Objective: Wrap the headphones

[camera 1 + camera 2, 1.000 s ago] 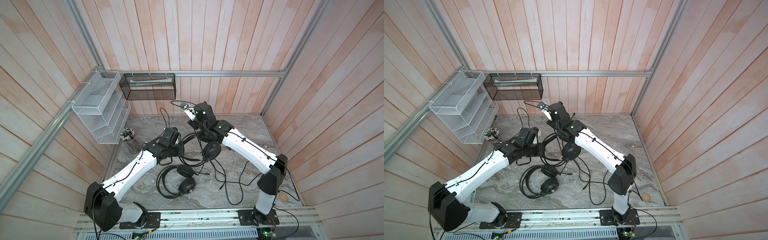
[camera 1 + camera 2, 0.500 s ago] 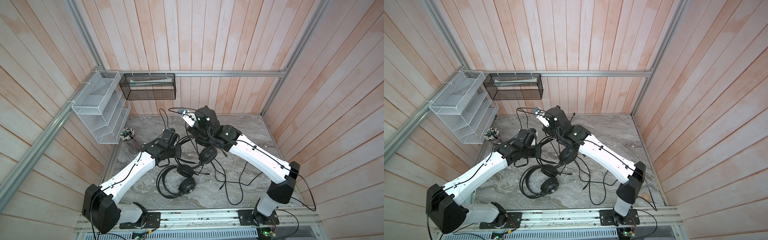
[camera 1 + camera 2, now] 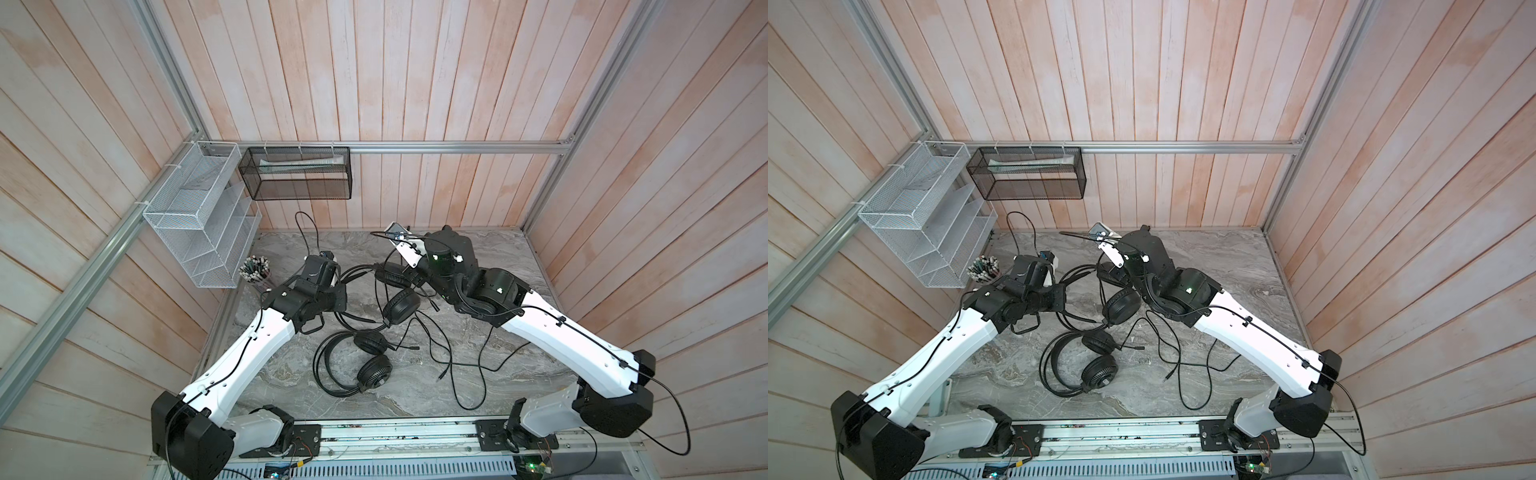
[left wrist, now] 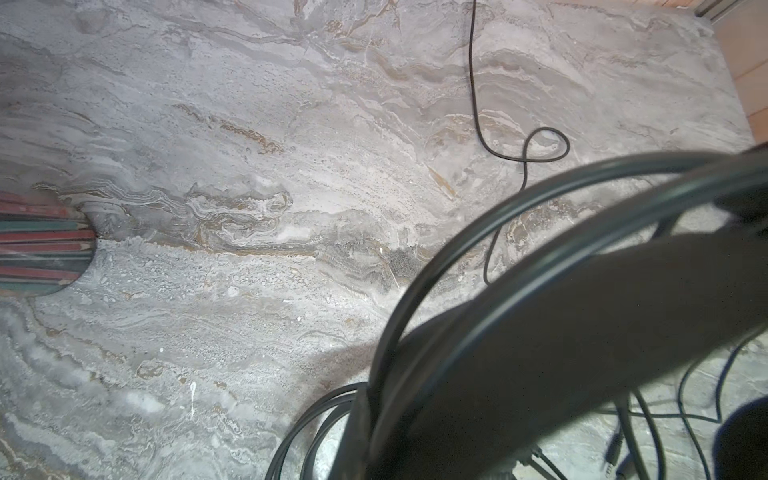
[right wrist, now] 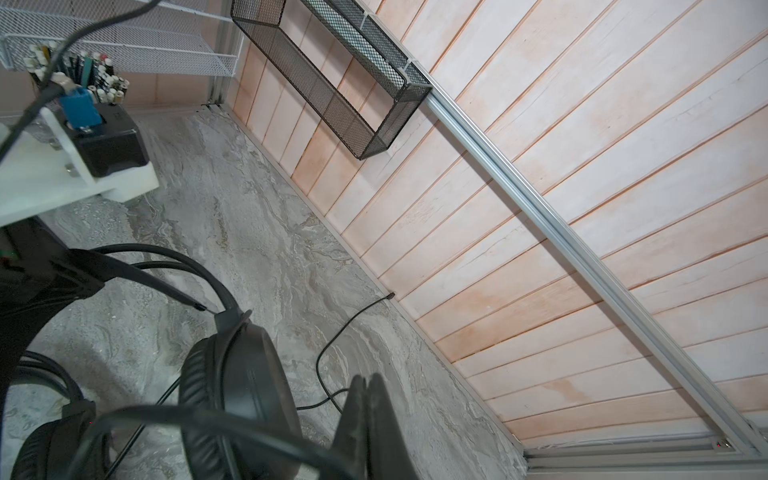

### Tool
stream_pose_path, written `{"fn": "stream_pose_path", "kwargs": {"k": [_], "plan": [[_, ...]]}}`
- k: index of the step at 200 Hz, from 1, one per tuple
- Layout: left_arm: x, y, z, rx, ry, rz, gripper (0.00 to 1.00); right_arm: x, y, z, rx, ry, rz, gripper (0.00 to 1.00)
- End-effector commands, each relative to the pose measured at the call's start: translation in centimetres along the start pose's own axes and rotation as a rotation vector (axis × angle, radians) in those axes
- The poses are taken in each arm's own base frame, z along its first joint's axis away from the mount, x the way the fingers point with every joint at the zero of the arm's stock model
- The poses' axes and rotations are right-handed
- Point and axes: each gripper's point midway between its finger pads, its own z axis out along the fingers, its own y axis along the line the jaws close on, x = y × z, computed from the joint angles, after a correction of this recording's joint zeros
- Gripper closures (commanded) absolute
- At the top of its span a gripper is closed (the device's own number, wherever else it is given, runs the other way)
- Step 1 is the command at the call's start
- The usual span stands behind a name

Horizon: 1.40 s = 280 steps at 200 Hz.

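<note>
Between the arms, the raised headset (image 3: 401,307) has its headband clamped in the left gripper (image 5: 83,282). The right gripper (image 5: 365,399) is pinched together, and I cannot tell whether it holds cable. Loose cables (image 4: 471,75) sprawl on the table (image 3: 291,382) and the other headset (image 3: 365,365) lies flat, so both wraps seem undone.

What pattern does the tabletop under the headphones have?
The tabletop shows grey marble veining with brownish streaks; left wrist view.

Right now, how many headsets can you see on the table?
2. The near headset lies flat at the front middle of the table. The far headset is just behind it, toward the middle. None seems hidden.
</note>
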Motion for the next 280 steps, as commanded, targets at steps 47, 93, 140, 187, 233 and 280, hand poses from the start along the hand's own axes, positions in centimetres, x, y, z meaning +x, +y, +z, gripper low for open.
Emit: {"fn": "stream_pose_path", "kwargs": {"k": [47, 93, 140, 187, 233, 280], "plan": [[-1.7, -3.8, -1.5, 0.146, -0.068, 0.025, 1.0, -0.6, 1.3, 3.8, -0.011, 0.005, -0.058, 1.0], [-0.7, -5.7, -1.4, 0.178, -0.054, 0.078, 1.0, -1.5, 0.6, 6.7, -0.041, -0.005, -0.023, 1.0], [-1.0, -6.1, -2.1, 0.194, -0.075, 0.08, 1.0, 0.0, -0.2, 9.4, -0.002, 0.046, 0.005, 1.0], [-1.2, -5.6, -1.9, 0.156, -0.085, 0.027, 1.0, 0.2, 0.5, 10.2, -0.019, 0.084, 0.043, 1.0], [-1.9, -4.7, -1.9, 0.13, -0.104, -0.061, 1.0, -0.2, 1.3, 7.8, -0.001, 0.068, 0.013, 1.0], [-3.1, -3.0, -1.9, 0.185, -0.111, -0.214, 1.0, -1.5, 1.5, 4.4, 0.046, 0.04, -0.012, 1.0]]}}
